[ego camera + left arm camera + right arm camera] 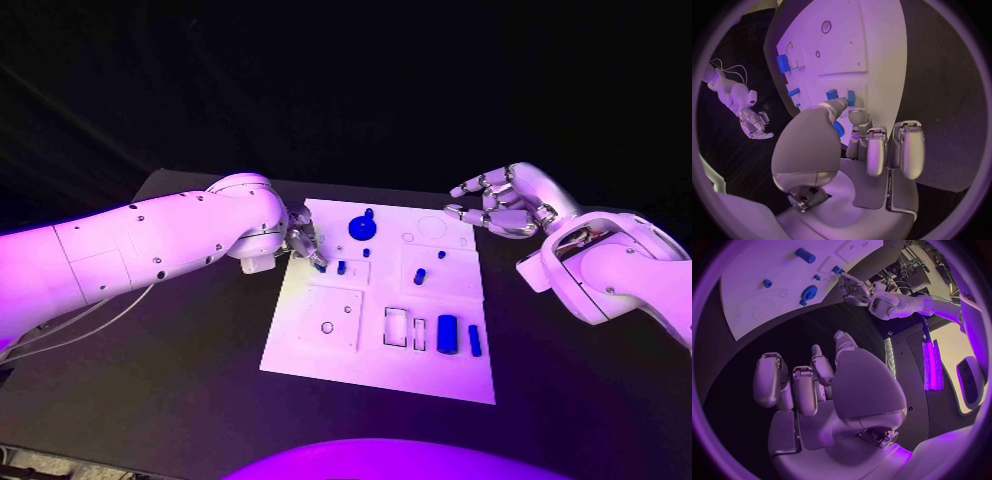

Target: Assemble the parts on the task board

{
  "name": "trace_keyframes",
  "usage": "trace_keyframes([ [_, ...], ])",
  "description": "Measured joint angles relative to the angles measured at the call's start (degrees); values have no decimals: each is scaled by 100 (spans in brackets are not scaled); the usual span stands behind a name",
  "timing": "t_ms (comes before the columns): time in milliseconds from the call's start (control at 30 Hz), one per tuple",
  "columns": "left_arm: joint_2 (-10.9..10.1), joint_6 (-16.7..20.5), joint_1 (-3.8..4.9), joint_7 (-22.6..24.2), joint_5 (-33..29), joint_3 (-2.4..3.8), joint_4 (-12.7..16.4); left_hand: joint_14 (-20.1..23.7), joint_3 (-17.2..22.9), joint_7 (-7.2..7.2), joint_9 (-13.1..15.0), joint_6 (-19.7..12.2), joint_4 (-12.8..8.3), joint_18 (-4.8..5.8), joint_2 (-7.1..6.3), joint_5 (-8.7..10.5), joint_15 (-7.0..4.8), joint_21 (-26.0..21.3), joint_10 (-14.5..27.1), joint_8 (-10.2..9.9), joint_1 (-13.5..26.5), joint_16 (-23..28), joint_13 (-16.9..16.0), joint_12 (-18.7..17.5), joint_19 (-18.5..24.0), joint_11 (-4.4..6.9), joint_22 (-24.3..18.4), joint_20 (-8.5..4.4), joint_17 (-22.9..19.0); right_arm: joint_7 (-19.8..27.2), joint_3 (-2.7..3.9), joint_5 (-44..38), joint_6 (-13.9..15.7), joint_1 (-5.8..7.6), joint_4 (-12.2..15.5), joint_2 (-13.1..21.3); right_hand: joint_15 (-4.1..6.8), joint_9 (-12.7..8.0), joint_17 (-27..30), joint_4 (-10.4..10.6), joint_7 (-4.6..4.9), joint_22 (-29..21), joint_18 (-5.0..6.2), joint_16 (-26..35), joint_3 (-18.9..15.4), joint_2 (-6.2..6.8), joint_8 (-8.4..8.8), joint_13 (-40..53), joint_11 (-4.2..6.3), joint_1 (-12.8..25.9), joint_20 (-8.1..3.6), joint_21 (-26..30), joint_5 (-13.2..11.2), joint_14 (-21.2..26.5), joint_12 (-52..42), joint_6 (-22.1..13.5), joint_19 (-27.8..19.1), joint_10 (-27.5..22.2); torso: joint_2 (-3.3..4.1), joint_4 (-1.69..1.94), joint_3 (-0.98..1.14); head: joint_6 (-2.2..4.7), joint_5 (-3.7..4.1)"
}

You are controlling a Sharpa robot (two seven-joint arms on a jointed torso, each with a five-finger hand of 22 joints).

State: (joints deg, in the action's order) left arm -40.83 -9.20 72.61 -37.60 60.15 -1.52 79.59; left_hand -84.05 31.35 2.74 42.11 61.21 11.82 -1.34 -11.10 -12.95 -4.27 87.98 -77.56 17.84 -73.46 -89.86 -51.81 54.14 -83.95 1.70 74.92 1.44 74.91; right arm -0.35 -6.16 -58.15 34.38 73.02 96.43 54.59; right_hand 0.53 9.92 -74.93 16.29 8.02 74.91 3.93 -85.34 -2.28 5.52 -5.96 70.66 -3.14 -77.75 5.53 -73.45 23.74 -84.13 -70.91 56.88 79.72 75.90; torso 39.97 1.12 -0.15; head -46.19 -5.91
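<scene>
The white task board (310, 345) lies in the middle of the black table. My left hand (302, 243) hovers at the board's far left edge. Its thumb (839, 106) and one finger reach down to two small blue parts (851, 97) standing side by side; a grip is not clear. A blue gear (362, 227) sits just right of that hand. A blue peg (420, 276) stands mid-board, and a blue cylinder (447, 333) and a thin blue bar (475, 340) lie near the front right. My right hand (498, 203) hangs above the far right corner, fingers apart and holding nothing.
Square and round recesses (333, 318) mark the board's front left. Bare black table (173, 370) surrounds the board on all sides. My left forearm (144, 245) crosses the table's left half.
</scene>
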Motion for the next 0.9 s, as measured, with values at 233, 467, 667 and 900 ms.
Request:
trace_keyframes([
  [233, 1, -4, 0, -15, 19, 0, -1, 0, 1, 0, 0, 0, -1, 0, -1, 4, 0, 0, 2, -3, 1, 0, 9, 0, 0, -2, 0, 0, 0, 0, 0, 0, 0, 0, 0, 1, 0, 0, 0, 0, 0, 0, 0, 0, 0, 0, 0, 0, 0, 0, 0, 0, 0, 0, 0, 0, 0, 0, -1, 3, -3, -3, 0],
  [467, 20, -2, 0, -33, 36, 1, -2, 0, 42, 0, 1, 1, -6, 0, 6, -8, 0, 0, -16, 21, 39, 0, 8, 0, 0, 13, 0, 0, 0, 0, 0, 0, 0, 0, 5, 1, 0, 0, 1, 0, 0, 2, 0, 0, 0, 0, 0, 0, 0, 0, 0, 0, 0, 0, 0, 0, 0, 0, -1, 2, -3, -12, -3],
  [667, 30, -23, 0, -42, 48, 0, 3, 21, 133, -30, 48, 30, -84, 0, -85, -18, -21, 13, -114, 67, 130, 0, -52, 65, 0, 32, -1, 0, 0, 0, 0, 0, 0, 0, 8, 7, 0, -5, 1, 0, 0, 4, 0, 22, 0, 0, -23, 0, 0, 0, 0, 35, 43, 0, 0, 0, 0, 0, -1, 2, -3, -21, 5],
  [900, 45, -70, 4, -54, 81, 3, 8, 4, 210, -41, 73, 42, -161, 1, -113, -18, -38, 26, -138, 97, 205, 0, -71, 92, 0, 54, -1, 0, 0, 0, 0, -1, 0, 0, 13, 10, 0, -5, 1, 0, 0, 3, 0, 22, 0, 0, -23, -1, 0, 0, 0, 35, 43, 0, 0, 0, 0, 0, -1, 4, -1, -27, 13],
])
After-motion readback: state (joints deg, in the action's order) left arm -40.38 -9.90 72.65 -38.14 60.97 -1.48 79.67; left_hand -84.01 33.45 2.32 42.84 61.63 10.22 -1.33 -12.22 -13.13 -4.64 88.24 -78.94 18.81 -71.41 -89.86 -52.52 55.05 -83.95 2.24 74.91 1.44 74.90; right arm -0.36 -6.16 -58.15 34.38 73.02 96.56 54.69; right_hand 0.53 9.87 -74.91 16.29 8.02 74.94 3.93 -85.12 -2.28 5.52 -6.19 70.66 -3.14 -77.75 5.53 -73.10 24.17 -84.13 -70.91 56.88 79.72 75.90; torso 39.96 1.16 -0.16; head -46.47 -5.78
